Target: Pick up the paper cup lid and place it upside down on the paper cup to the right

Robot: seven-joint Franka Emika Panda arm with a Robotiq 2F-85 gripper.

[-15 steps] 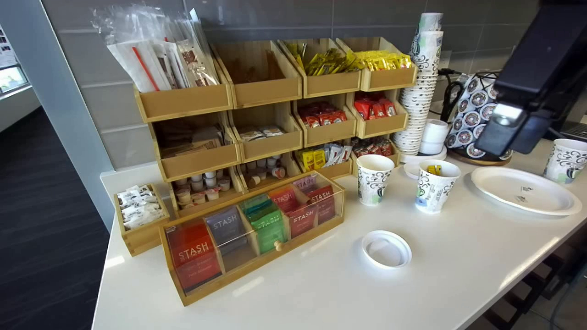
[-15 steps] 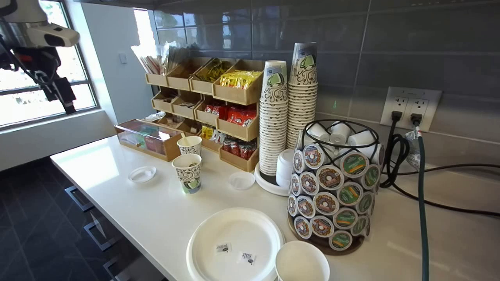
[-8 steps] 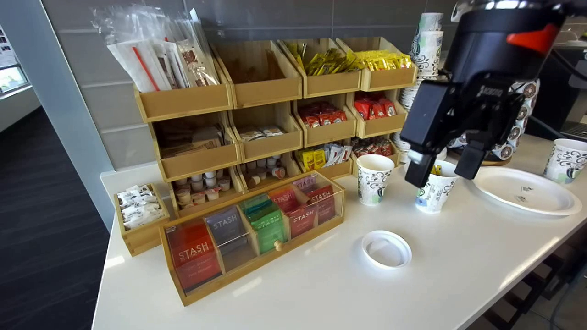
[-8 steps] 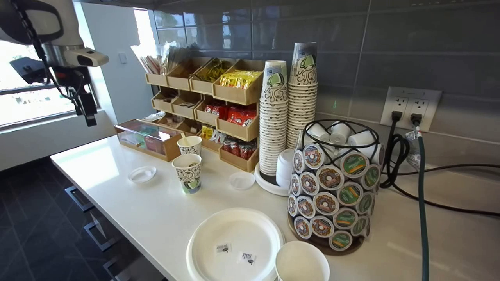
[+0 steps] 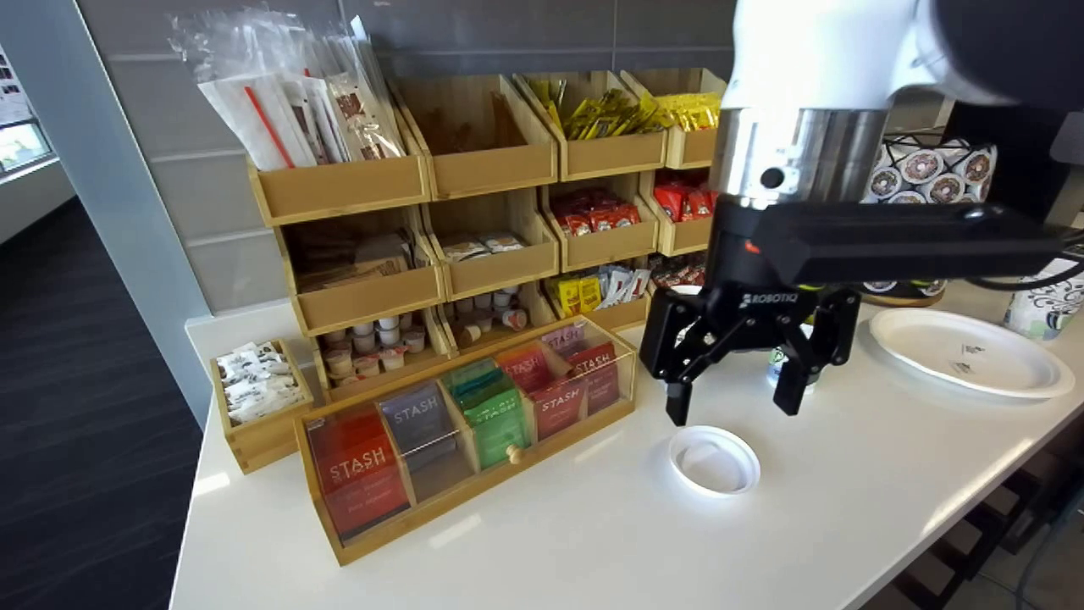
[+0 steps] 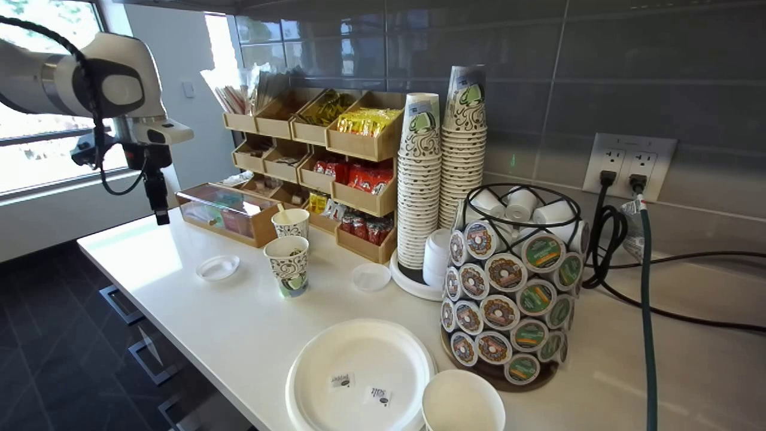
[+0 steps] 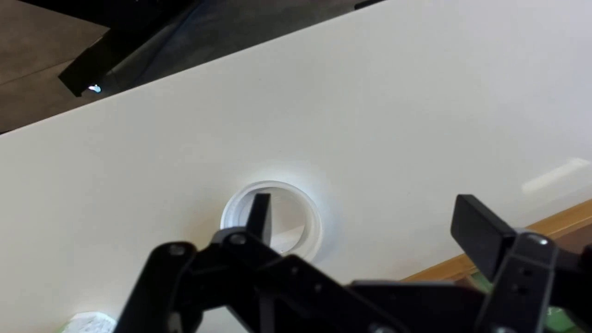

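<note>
The claw (image 5: 732, 411) hangs spread, gripping nothing. Off to its side, the cup (image 6: 288, 266) stands uncovered. Below the claw, off-centre, lies the lid (image 5: 714, 462), unlifted: grasping, carrying and placing (plus a flip, perhaps) all seem left.

A break-room coffee station, office-like: the counter (image 5: 593, 542) carries stacked paper cups (image 6: 419, 209), racked coffee pods (image 6: 501, 311), STASH packets (image 5: 495, 424) and wooden condiment bins (image 5: 500, 267).
</note>
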